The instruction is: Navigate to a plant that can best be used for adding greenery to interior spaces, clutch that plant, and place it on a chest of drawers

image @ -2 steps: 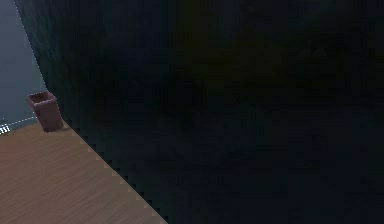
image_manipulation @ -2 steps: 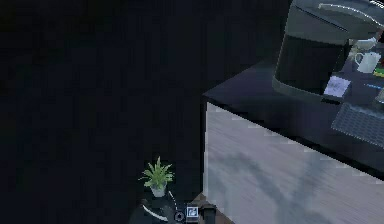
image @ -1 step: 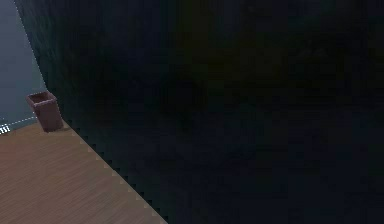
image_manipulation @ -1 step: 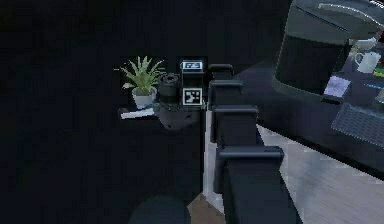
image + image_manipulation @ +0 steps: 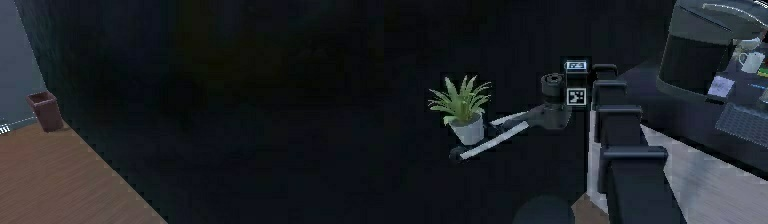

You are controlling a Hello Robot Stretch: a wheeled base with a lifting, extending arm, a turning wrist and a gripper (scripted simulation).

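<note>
Wooden floor (image 5: 45,185): brown bin (image 5: 44,110) beside dark wall (image 5: 250,100). Dark desk (image 5: 674,105): white mug (image 5: 750,62), big dark rounded appliance (image 5: 704,45).

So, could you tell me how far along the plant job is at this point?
Done: the plant looks found and picked up, since it hangs at the far end of the gripper, clear of any surface. In hand: carrying it, with a dark wall straight ahead. Left: getting to a chest of drawers and setting the plant on it.
</note>
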